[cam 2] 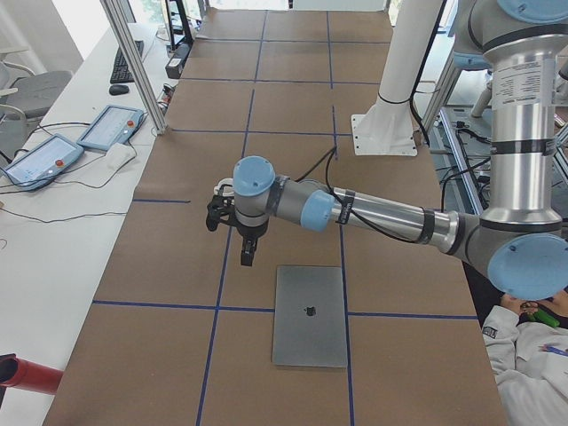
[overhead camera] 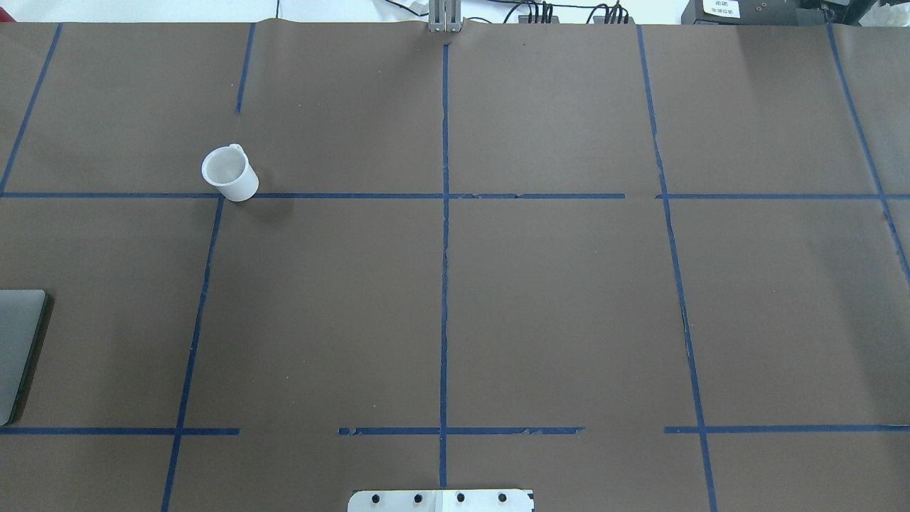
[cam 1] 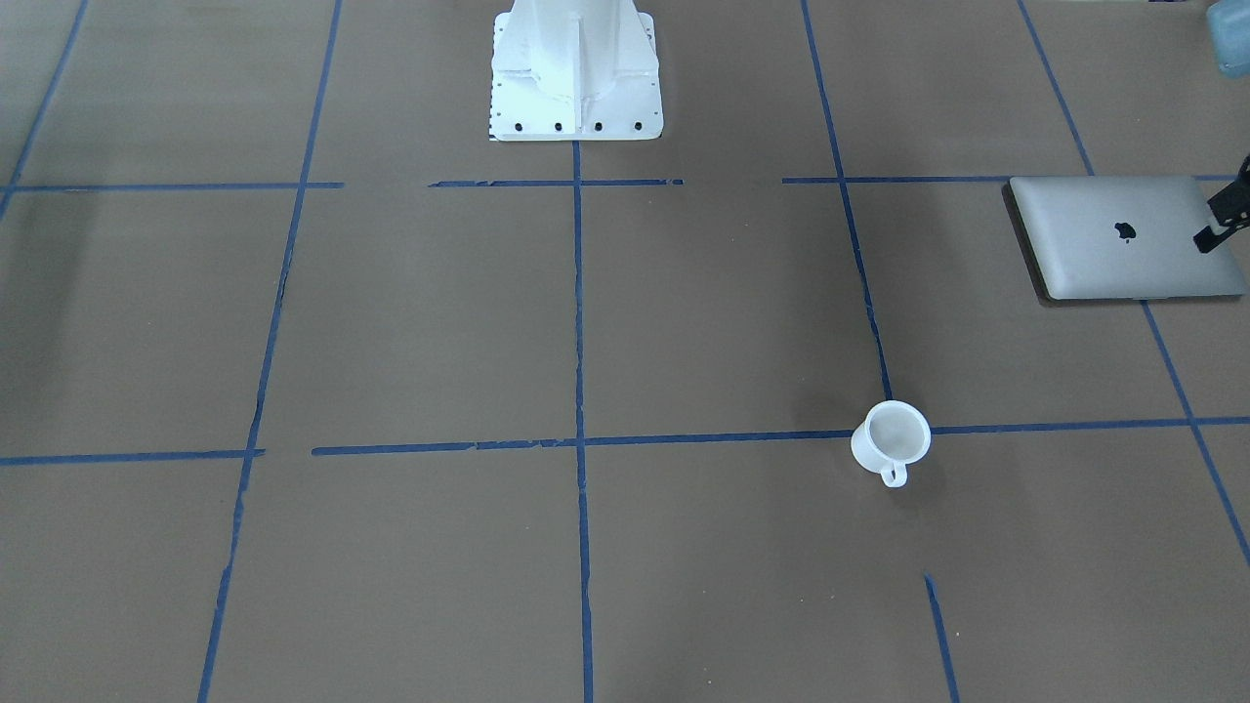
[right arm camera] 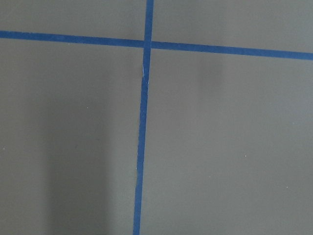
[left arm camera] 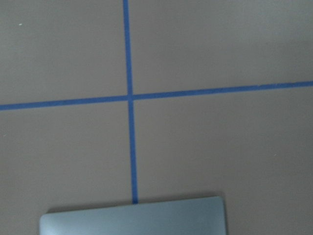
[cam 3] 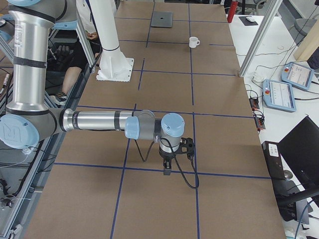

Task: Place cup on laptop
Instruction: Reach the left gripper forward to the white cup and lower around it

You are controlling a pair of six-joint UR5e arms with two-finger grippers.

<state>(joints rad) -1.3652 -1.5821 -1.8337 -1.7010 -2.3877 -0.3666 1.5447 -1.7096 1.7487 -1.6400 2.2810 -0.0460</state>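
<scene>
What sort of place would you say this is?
Probably a robotics lab: a robot arm reaches over a table gridded with blue tape, and teach pendants lie on a side bench.

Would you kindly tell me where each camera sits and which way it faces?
Front-facing: across the table, facing the robot's base; sees cup, laptop.
Overhead: above the robot's base, facing forward and down; only base shows.
Exterior left: left table end; left arm near.
Exterior right: right table end; right arm near.
Left wrist: down onto laptop's edge.
Right wrist: down onto tape.
Front-facing and overhead share the cup.
</scene>
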